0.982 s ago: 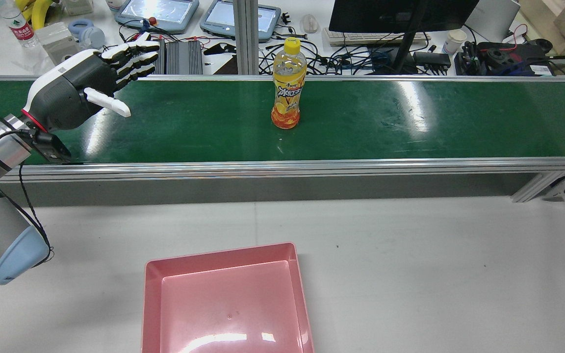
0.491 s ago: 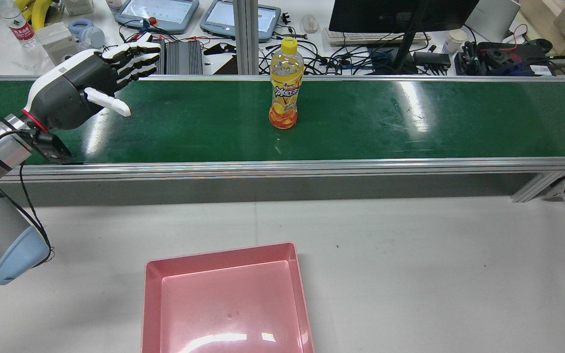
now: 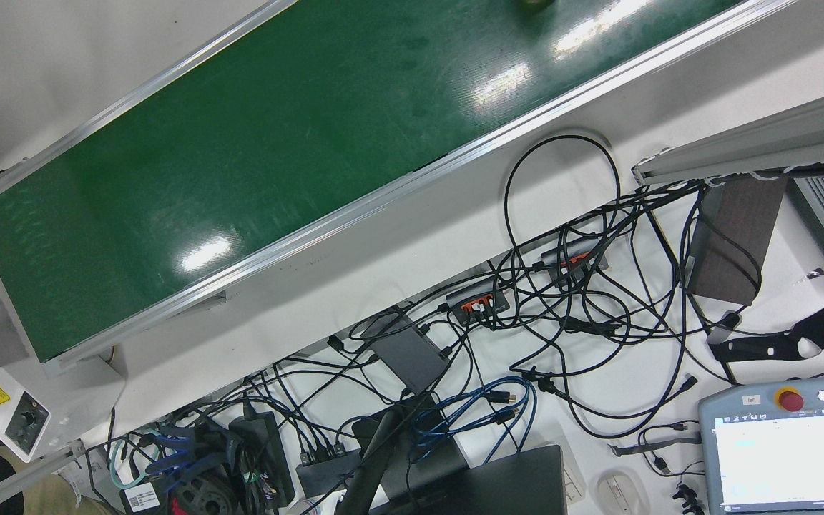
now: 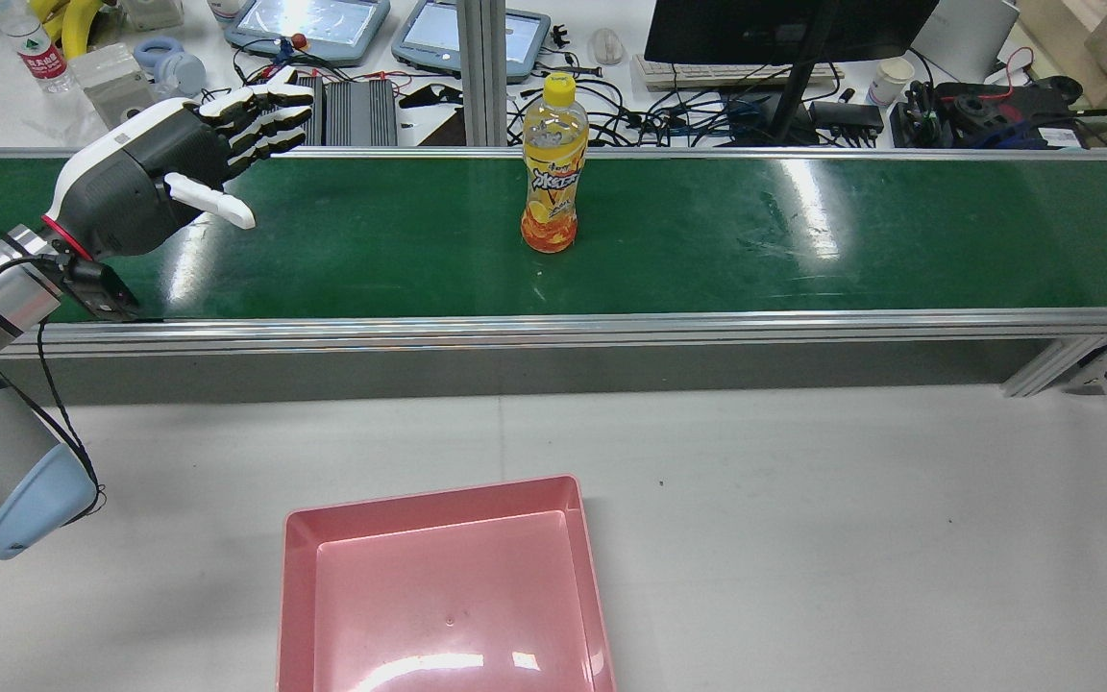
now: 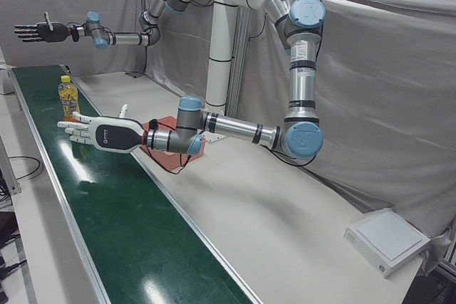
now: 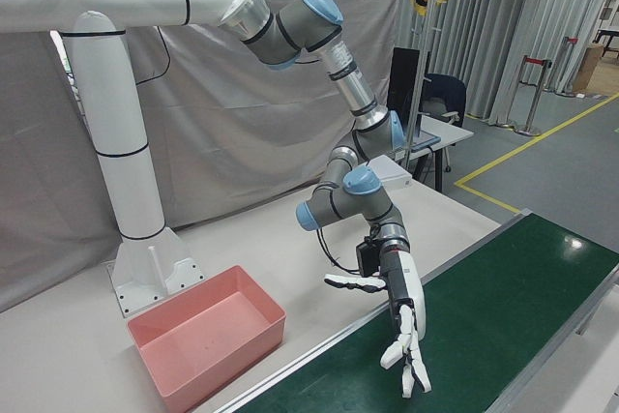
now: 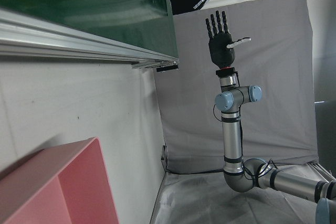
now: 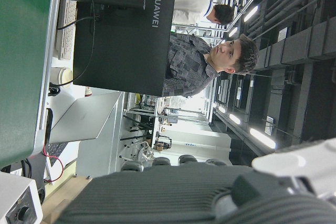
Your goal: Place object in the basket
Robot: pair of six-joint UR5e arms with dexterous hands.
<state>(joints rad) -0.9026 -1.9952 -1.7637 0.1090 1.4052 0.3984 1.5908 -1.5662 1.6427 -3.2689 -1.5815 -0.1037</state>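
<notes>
Bottle [image 4: 550, 163] now nearer left robot hand [image 4: 145, 183], mid-belt [image 4: 803, 240], clear of edges.

1. The conveyor belt [image 4: 707, 240] is glossy green, rubber-like, with glare patches and faint scuffs.
2. Its side rails [image 4: 553, 329] are brushed metal.
3. The bottle [image 4: 551, 163] is clear glossy plastic with a printed film label.
4. The basket [image 4: 443, 586] is smooth, shiny pink plastic.
5. The table [image 4: 851, 538] is matt white.
6. The backdrop [image 5: 370, 69] is grey cloth.
</notes>
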